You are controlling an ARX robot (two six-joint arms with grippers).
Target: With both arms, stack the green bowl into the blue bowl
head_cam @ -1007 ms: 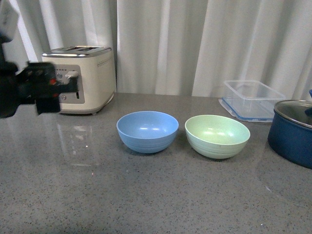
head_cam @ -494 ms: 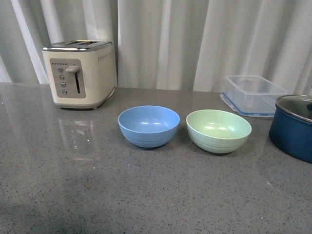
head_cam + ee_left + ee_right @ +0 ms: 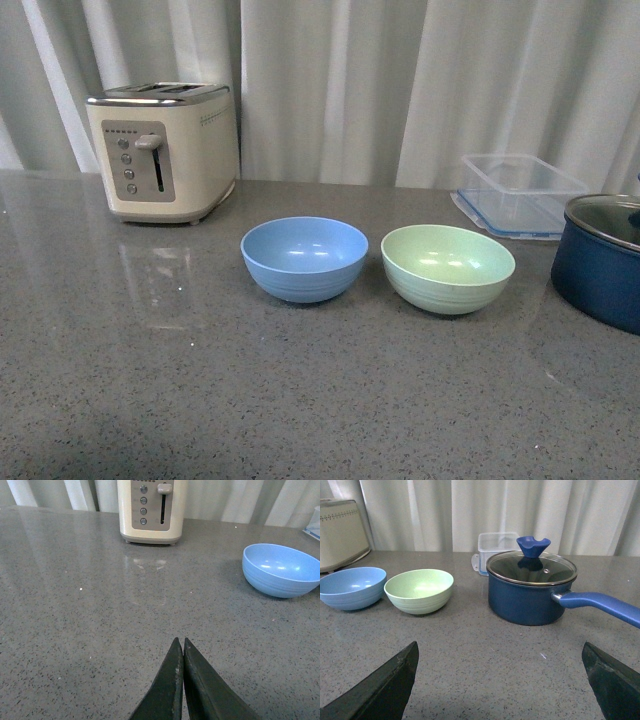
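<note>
Left wrist view: left claw (image 3: 180,642) together, empty; right wrist view: right claw (image 3: 500,652) wide, empty.

2 bowls sit on the 1 surface (image 3: 300,400): 1 blue bowl (image 3: 304,258) and 1 green bowl (image 3: 447,267). there is 1 cream toaster (image 3: 165,150), 1 clear plastic container (image 3: 520,190), and 1 dark blue pot (image 3: 603,265) with 1 glass lid (image 3: 531,567). 2 claws show: 1 left claw (image 3: 182,645), 1 right claw (image 3: 500,648).
</note>
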